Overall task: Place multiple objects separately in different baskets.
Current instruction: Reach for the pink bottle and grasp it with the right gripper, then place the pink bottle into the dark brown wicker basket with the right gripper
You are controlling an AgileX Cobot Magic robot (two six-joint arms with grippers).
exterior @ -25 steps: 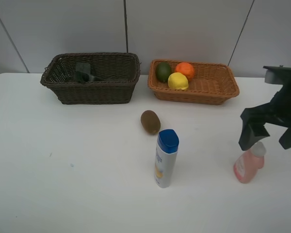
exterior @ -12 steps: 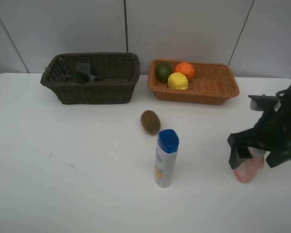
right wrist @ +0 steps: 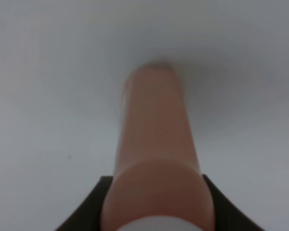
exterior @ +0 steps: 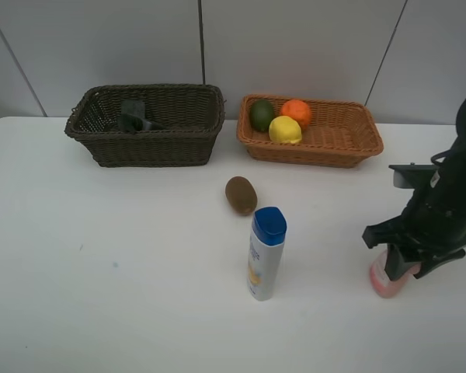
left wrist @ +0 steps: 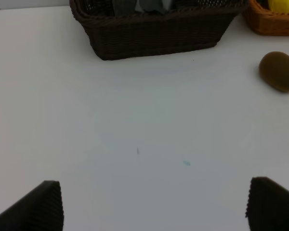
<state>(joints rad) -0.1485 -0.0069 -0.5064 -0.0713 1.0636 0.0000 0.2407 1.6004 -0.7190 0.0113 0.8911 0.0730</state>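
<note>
Gripping the smooth, pale pink bottle (right wrist: 156, 139) near its top, right gripper (exterior: 396, 263); left gripper (left wrist: 154, 204) wide.

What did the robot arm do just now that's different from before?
The right gripper came down from above the pink bottle and closed on it; the bottle is still on the table. The kiwi, the white bottle, the dark basket and the tan basket stayed put.

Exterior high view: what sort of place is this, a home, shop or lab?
Most likely a robot lab bench: a bare white table, a grey panelled wall, and a dark basket and a tan basket staged as props beside a black robot arm.
</note>
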